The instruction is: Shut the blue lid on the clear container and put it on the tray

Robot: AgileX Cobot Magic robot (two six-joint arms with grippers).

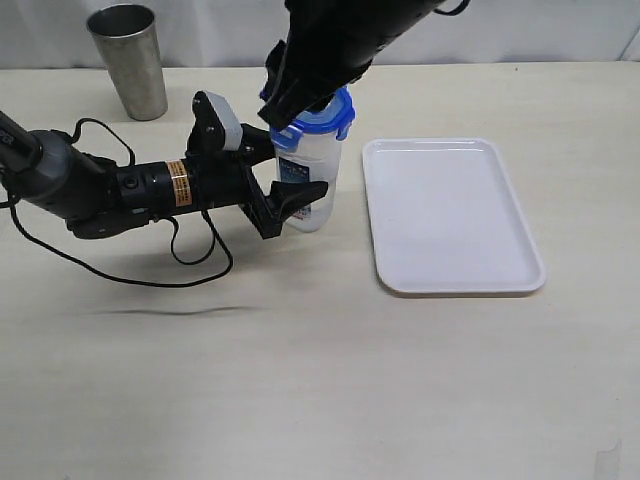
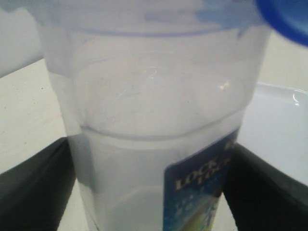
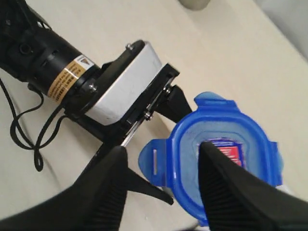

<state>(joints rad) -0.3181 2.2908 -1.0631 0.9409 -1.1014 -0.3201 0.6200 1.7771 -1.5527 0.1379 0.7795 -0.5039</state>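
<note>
While the clear container [image 1: 310, 190] stands upright on the pale beige counter [image 1: 300, 380], just beside the white tray [image 1: 450, 215], the left gripper [image 1: 285, 180] clamps its lower body. Right gripper [image 3: 161, 154] partly open over the blue lid [image 1: 338, 115], one finger [image 3: 226, 183] seemingly touching it. White wall [image 1: 480, 30] behind; steel cup [image 1: 130, 60] far back.

Exterior camera stands well back, looking down on the clear container [image 1: 320, 175]. Left wrist camera faces its side, very close; right wrist camera looks down from just above. All share it.
</note>
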